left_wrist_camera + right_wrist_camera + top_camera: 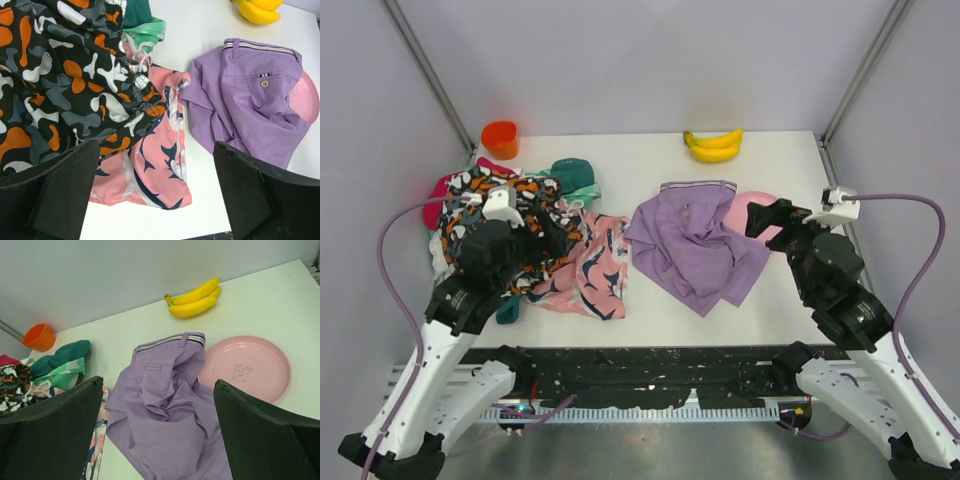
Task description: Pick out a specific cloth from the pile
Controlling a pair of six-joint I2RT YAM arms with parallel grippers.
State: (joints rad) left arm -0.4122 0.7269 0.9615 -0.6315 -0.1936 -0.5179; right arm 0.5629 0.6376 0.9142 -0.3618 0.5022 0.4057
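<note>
The lilac cloth (695, 240) lies crumpled at the table's middle, its striped band toward the back, partly over a pink plate (750, 206). It also shows in the left wrist view (250, 110) and the right wrist view (170, 415). The pile (520, 235) of mixed clothes sits at the left: orange-black-white patterned cloth (65, 85), pink cloth with navy shapes (150, 165), teal pieces. My left gripper (555, 235) is open and empty above the pile's right side. My right gripper (765, 220) is open and empty, above the plate beside the lilac cloth's right edge.
An orange cup (501, 138) stands at the back left. A bunch of bananas (714, 145) lies at the back centre-right. The pink plate (250, 365) is covered only at its left edge by the lilac cloth. Grey walls enclose the table on three sides.
</note>
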